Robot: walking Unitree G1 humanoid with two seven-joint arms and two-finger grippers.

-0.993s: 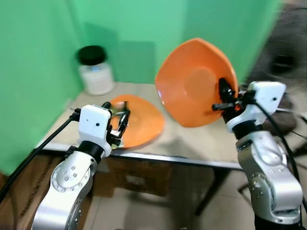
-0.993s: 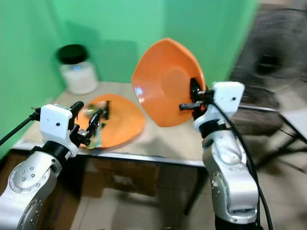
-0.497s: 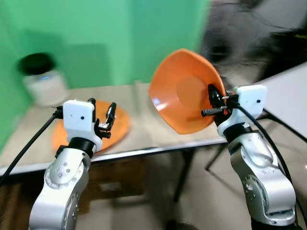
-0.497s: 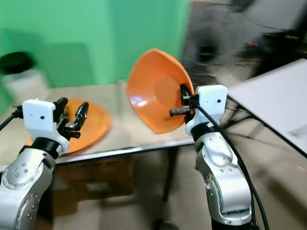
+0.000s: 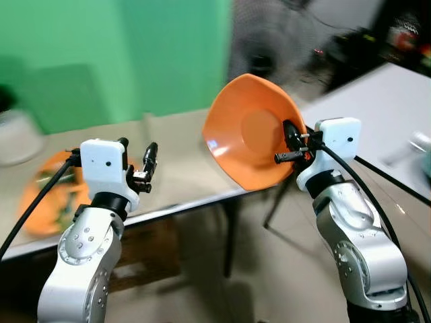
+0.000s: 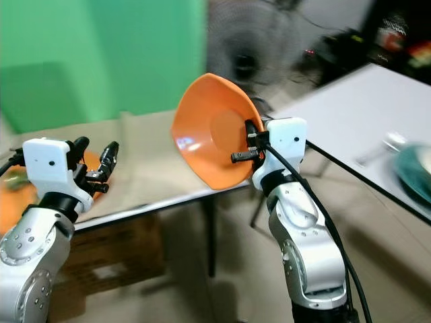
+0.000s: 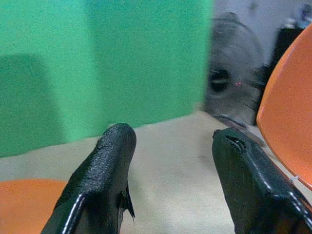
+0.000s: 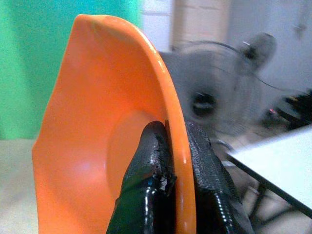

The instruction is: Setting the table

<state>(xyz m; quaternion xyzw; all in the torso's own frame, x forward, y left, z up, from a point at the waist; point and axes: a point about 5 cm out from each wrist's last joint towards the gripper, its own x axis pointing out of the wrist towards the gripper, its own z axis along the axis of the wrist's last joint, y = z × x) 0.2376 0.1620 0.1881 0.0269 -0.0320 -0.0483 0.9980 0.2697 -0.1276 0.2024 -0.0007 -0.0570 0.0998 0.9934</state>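
Right gripper (image 5: 291, 142) is clamped on the rim of a glossy orange plastic bowl (image 5: 246, 128), held tilted on edge in the air past the beige table's (image 5: 182, 161) corner. Left gripper (image 5: 138, 169) is held spread, empty, above the tabletop. A second orange dish (image 5: 40, 195) lies on the table's left side. A blurred standing fan (image 5: 259, 47) is seen beyond.

Bare table (image 5: 182, 161) top lies open along the near edge; a second orange plate (image 5: 40, 195) occupies its left end.
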